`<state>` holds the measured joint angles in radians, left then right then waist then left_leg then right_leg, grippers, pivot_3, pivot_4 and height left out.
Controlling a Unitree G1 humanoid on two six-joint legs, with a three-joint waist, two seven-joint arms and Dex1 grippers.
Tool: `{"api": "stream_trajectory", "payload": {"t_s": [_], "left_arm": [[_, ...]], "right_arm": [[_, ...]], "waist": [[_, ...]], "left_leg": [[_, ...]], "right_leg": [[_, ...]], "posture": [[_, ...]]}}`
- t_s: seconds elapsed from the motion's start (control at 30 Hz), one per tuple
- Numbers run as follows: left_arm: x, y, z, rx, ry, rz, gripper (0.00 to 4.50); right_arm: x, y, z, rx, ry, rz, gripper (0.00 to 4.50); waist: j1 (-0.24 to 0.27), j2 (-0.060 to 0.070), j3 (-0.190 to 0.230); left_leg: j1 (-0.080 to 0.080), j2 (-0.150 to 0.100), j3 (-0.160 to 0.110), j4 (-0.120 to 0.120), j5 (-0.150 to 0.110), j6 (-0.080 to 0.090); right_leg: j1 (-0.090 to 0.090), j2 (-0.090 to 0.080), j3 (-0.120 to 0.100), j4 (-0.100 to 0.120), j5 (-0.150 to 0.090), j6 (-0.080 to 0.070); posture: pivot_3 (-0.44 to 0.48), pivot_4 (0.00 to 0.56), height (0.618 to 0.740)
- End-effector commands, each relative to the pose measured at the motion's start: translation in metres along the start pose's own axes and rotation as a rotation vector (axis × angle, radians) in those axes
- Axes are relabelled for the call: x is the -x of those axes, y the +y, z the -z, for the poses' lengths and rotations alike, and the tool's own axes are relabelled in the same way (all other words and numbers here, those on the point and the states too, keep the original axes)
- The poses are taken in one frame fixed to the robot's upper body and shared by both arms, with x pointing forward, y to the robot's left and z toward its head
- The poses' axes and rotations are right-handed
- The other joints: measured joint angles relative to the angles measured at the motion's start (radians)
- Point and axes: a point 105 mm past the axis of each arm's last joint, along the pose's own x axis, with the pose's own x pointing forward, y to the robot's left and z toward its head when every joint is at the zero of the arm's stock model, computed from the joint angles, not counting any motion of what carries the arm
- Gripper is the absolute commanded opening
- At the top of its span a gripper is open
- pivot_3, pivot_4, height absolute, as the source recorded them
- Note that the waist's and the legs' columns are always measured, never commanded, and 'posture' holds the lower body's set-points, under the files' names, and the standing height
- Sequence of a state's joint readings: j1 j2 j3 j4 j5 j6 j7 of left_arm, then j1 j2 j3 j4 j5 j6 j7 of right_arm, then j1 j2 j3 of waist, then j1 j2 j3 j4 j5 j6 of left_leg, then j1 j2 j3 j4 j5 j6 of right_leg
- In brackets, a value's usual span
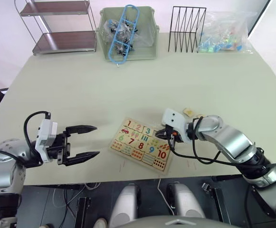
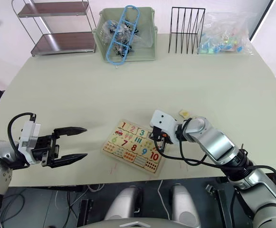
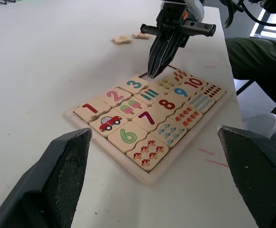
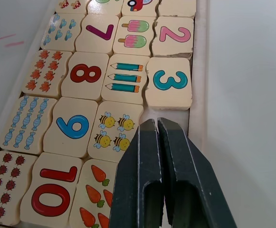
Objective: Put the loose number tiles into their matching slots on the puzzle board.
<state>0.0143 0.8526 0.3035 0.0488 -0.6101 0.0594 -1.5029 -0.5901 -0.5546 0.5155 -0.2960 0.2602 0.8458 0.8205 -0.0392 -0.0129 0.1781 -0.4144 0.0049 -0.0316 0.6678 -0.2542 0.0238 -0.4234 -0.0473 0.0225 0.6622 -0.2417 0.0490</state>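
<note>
the flat rectangular light-wood puzzle board [image 1: 141, 144] lies near the front edge of the pale green table [image 1: 128, 80], between the two arms. its top row reads 1, 2, 3 in place, a red 1, pink 2 and teal 3 [image 4: 168, 81]; below run a green 6, magenta 7, red 8, blue 9 and red 10 beside cars, ice lollies, pencils, bees and carrots. the right gripper [image 4: 156, 124] has its black fingers pressed together with nothing between them, tips over the open slot [image 4: 165, 118] just past the 3. two small light-wood loose tiles [image 3: 131, 37] lie on the table beyond the board. the left gripper [image 1: 88, 141] hangs spread wide, empty, left of the board.
</note>
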Motion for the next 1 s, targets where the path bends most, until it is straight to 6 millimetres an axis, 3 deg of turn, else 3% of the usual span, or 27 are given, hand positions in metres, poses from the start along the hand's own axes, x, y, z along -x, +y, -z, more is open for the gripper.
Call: {"api": "stream_trajectory", "payload": {"t_s": [0.03, 0.57, 1.0], "left_arm": [[-0.0013, -0.0022, -0.0070, -0.033, -0.006, 0.010, 4.50], [-0.0031, 0.0000, -0.0086, -0.037, -0.006, 0.010, 4.50], [-0.0026, -0.0005, -0.0088, -0.039, -0.004, 0.011, 4.50]], "right_arm": [[-0.0019, 0.0016, -0.0056, 0.033, -0.010, -0.009, 0.07], [-0.0114, -0.0009, -0.0078, 0.038, -0.025, -0.002, 0.07], [-0.0074, 0.0039, -0.0053, 0.039, -0.014, -0.022, 0.07]], "waist": [[0.000, 0.000, 0.000], [0.000, 0.000, 0.000], [0.000, 0.000, 0.000]], "left_leg": [[0.000, 0.000, 0.000, 0.000, 0.000, 0.000], [0.000, 0.000, 0.000, 0.001, 0.000, 0.000], [0.000, 0.000, 0.000, 0.001, 0.000, 0.000]], "right_leg": [[0.000, 0.000, 0.000, 0.000, 0.000, 0.000], [0.000, 0.000, 0.000, 0.001, 0.000, 0.000], [0.000, 0.000, 0.000, 0.001, 0.000, 0.000]], "posture": [[0.000, 0.150, 0.739], [0.000, 0.150, 0.739], [0.000, 0.150, 0.739]]}}
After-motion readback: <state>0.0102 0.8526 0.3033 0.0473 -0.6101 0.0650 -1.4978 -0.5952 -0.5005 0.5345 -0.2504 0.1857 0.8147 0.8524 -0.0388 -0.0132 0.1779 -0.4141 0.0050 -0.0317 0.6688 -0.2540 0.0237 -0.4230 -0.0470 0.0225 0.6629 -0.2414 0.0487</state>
